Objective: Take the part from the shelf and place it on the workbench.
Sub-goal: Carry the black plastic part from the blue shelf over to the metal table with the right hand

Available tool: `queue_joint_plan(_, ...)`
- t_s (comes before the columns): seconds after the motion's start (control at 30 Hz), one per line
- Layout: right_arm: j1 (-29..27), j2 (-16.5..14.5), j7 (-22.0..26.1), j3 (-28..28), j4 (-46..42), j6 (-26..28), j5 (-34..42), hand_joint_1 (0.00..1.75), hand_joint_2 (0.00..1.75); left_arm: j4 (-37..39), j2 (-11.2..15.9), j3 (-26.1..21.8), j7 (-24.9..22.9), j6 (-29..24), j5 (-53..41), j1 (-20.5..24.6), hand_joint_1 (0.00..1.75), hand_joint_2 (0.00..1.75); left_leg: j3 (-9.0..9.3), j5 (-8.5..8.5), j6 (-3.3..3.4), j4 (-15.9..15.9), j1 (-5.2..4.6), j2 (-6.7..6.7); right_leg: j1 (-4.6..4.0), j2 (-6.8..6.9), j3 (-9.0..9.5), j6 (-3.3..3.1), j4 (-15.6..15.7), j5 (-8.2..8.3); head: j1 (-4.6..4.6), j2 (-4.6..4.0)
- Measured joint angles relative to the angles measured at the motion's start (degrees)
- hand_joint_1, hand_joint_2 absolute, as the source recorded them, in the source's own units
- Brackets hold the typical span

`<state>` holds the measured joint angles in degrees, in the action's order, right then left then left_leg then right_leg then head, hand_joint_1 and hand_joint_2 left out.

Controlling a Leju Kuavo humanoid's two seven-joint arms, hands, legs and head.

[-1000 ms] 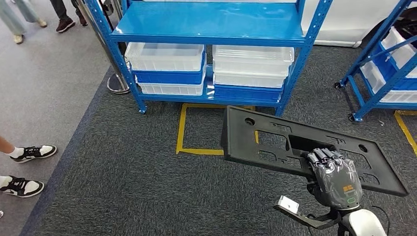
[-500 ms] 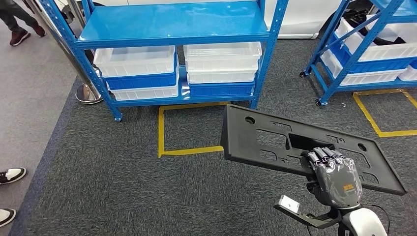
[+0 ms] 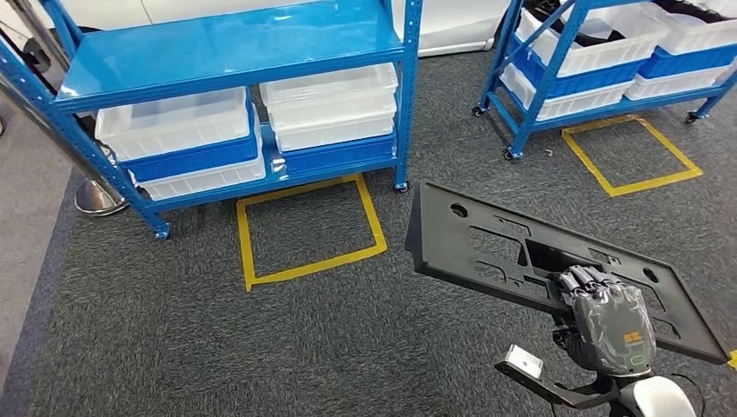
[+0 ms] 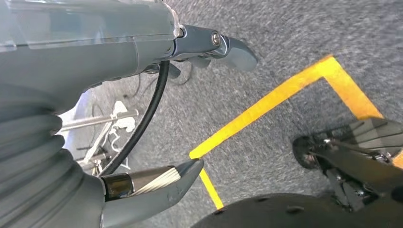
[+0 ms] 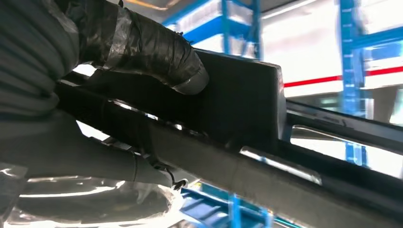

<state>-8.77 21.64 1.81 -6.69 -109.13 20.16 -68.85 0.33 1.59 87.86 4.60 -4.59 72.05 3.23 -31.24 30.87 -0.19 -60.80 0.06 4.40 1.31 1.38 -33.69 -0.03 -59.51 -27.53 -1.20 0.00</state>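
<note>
"What sort of place was it?"

"A warehouse or factory floor. Blue steel shelves held white and blue plastic bins, and another rack on wheels stood to the side."

"Anything else?"

"Yellow tape squares marked spots on the dark grey carpet, as in a workshop."
</note>
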Motion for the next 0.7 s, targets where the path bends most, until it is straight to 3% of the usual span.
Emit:
queue_joint_plan(0.07,-0.42,-0.18,-0.17,0.07,-0.48,-0.04,-0.67,1.75,1.75,0.0,0.05,-0.01,-0.1,0.23,-0.02,-0.13,0.0,1.75,-2.84,4.16,-0.37,-6.74,0.22,-2.92,-0.01,-1.22,-0.45,-0.54,0.05,0.37,0.02,0.0)
queue_joint_plan(0.1,-0.68,-0.26,-0.28,0.09,-0.65,-0.03,-0.92,1.75,1.75,0.0,0.09,-0.01,-0.15,0.37,-0.05,-0.19,0.0,1.75,-4.44,5.86,-0.44,-10.48,0.24,-3.55,-0.07,-1.88,-0.68,-0.66,0.02,0.49,0.02,0.0)
queue_joint_plan(0.13,-1.06,-0.33,-0.39,0.15,-0.83,0.01,-1.05,1.75,1.75,0.0,0.12,-0.01,-0.2,0.52,-0.1,-0.24,0.0,1.75,-5.46,6.58,-0.44,-12.97,0.24,-3.79,-0.13,-2.59,-0.84,-0.69,-0.03,0.58,0.02,0.0)
queue_joint_plan(0.17,-1.46,-0.37,-0.49,0.3,-1.02,0.08,-1.1,1.75,1.75,0.0,0.14,0.0,-0.22,0.64,-0.18,-0.27,0.0,1.75,-5.59,6.18,-0.35,-13.54,0.24,-3.9,-0.18,-3.3,-0.94,-0.67,-0.12,0.65,0.02,0.0)
queue_joint_plan(0.23,-2.23,-0.42,-0.48,0.85,-1.58,0.34,-0.7,1.75,1.75,0.0,0.14,0.0,-0.19,0.74,-0.45,-0.29,0.0,1.75,-2.83,2.51,0.11,-8.19,0.24,-4.56,-0.21,-4.73,-0.98,-0.57,-0.32,0.73,0.03,0.0)
queue_joint_plan(0.3,-2.78,-0.48,0.1,1.62,-2.18,1.03,0.27,1.75,1.75,0.0,0.22,0.0,-0.08,0.75,-0.76,-0.29,0.0,1.75,0.65,-0.52,0.79,-0.73,0.28,-7.46,-0.15,-6.06,-1.21,-0.24,-0.54,0.9,-0.01,0.0)
queue_joint_plan(0.37,-3.14,-0.63,0.89,2.31,-2.57,1.73,1.15,1.75,1.75,0.0,0.32,0.0,0.05,0.78,-0.89,-0.27,0.0,1.75,1.8,-1.01,1.14,2.35,0.19,-9.42,0.11,-7.35,-1.75,0.54,-0.52,1.34,-0.01,0.0)
queue_joint_plan(0.43,-3.51,-0.79,1.31,2.77,-2.79,1.96,1.52,1.75,1.75,0.0,0.39,0.0,0.09,0.86,-0.89,-0.2,0.0,1.75,1.96,-1.4,1.43,3.06,0.25,-8.36,0.29,-8.65,-2.12,1.49,-0.17,1.92,0.01,0.0)
queue_joint_plan(0.47,-3.69,-0.85,1.42,3.0,-2.88,2.0,1.61,1.75,1.75,0.0,0.43,0.0,0.09,0.89,-0.89,-0.17,0.0,1.75,2.13,-1.8,1.73,3.57,0.39,-7.59,0.17,-8.22,-2.33,1.79,-0.35,1.78,-0.03,0.0)
queue_joint_plan(0.5,-3.74,-0.9,1.49,3.22,-2.96,2.04,1.67,1.75,1.75,0.0,0.46,0.0,0.11,0.91,-0.89,-0.19,0.0,1.75,2.3,-2.24,2.12,4.1,0.54,-6.73,0.01,-7.04,-2.92,1.99,-1.44,0.93,-0.1,0.0)
queue_joint_plan(0.57,-3.63,-1.06,1.57,3.56,-3.03,2.13,1.74,1.75,1.75,0.0,0.5,0.0,0.13,0.92,-0.89,-0.31,0.0,1.75,2.3,-2.74,2.64,4.64,0.54,-4.98,-0.16,-3.58,-5.47,2.18,-7.08,-2.6,-0.23,0.0)
queue_joint_plan(0.63,-3.64,-1.22,1.6,3.64,-3.03,2.13,1.75,1.75,1.75,0.0,0.52,0.0,0.12,0.92,-0.89,-0.43,0.0,1.75,2.03,-2.77,2.75,4.56,0.4,-3.38,0.03,-2.05,-8.33,2.49,-13.85,-5.64,-0.27,0.0)
queue_joint_plan(0.67,-3.74,-1.28,1.6,3.66,-3.03,2.06,1.8,1.75,1.75,0.0,0.53,0.0,0.11,0.91,-0.87,-0.45,0.0,1.75,1.9,-2.74,2.71,4.45,0.38,-2.61,0.13,-1.76,-8.72,2.64,-15.17,-5.81,-0.26,0.0)
queue_joint_plan(0.7,-3.81,-1.33,1.6,3.69,-3.02,1.94,1.85,1.75,1.75,0.0,0.54,0.0,0.08,0.9,-0.86,-0.43,0.0,1.75,1.81,-2.67,2.61,4.32,0.39,-1.88,0.22,-1.48,-7.9,2.76,-14.21,-4.93,-0.27,0.0)
